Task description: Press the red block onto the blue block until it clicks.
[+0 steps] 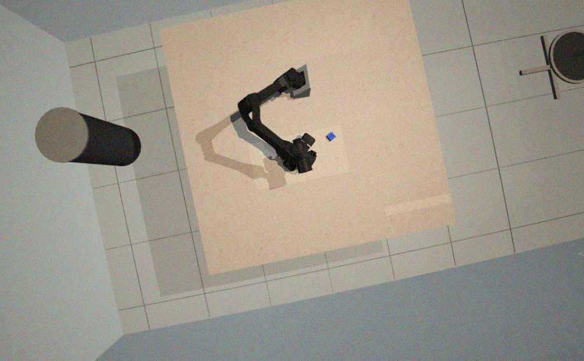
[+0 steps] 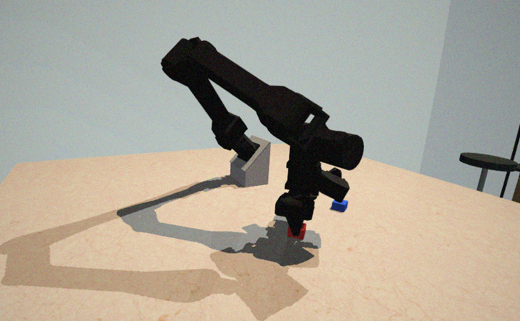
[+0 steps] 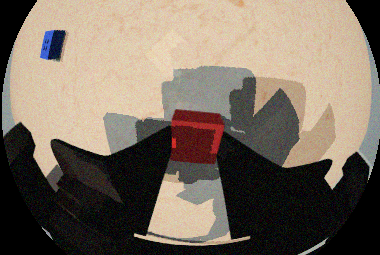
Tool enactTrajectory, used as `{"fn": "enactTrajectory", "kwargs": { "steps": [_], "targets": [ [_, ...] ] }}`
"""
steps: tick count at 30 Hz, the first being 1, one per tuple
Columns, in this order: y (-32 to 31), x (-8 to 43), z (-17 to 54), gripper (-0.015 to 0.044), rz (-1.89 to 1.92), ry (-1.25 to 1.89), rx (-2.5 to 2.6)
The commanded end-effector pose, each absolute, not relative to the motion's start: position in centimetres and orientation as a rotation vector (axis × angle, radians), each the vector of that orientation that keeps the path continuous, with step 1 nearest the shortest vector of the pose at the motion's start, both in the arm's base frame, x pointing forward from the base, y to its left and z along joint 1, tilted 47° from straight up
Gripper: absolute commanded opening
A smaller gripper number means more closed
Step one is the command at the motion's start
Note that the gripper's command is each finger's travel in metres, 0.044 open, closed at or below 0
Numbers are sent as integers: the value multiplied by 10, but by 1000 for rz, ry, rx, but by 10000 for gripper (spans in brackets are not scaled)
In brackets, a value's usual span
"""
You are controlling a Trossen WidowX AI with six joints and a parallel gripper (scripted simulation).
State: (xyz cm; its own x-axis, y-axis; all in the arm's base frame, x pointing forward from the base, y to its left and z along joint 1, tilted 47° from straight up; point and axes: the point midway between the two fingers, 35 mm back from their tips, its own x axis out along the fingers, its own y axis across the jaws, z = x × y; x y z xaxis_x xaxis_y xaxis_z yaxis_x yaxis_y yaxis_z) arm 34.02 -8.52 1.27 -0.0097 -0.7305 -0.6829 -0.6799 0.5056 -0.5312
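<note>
The red block (image 2: 302, 231) (image 3: 194, 145) sits between the fingers of my gripper (image 2: 296, 232) (image 3: 195, 133), which is shut on it and points down. The block is at or very near the table top; any gap under it is too small to tell. In the top view the arm hides the red block. The blue block (image 1: 330, 136) (image 2: 339, 206) (image 3: 52, 45) lies on the table, apart from the gripper, to the right of it in the top and exterior views and at the upper left in the wrist view. Small marks show on one of its faces.
The arm's grey base (image 1: 301, 93) (image 2: 259, 171) stands on the table (image 1: 374, 179) (image 2: 393, 255) behind the gripper. A black cylinder (image 1: 106, 139) and a stool (image 1: 574, 57) (image 2: 487, 161) are beyond the table's edges.
</note>
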Motion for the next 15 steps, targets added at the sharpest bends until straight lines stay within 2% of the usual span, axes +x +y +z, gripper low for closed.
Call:
{"fn": "enactTrajectory", "kwargs": {
  "steps": [1, 15],
  "targets": [
    [-84, 342, 14, 0, -72, 1706, -1201],
    [-49, 351, 43, 0, -81, 1672, -1175]
  ]
}}
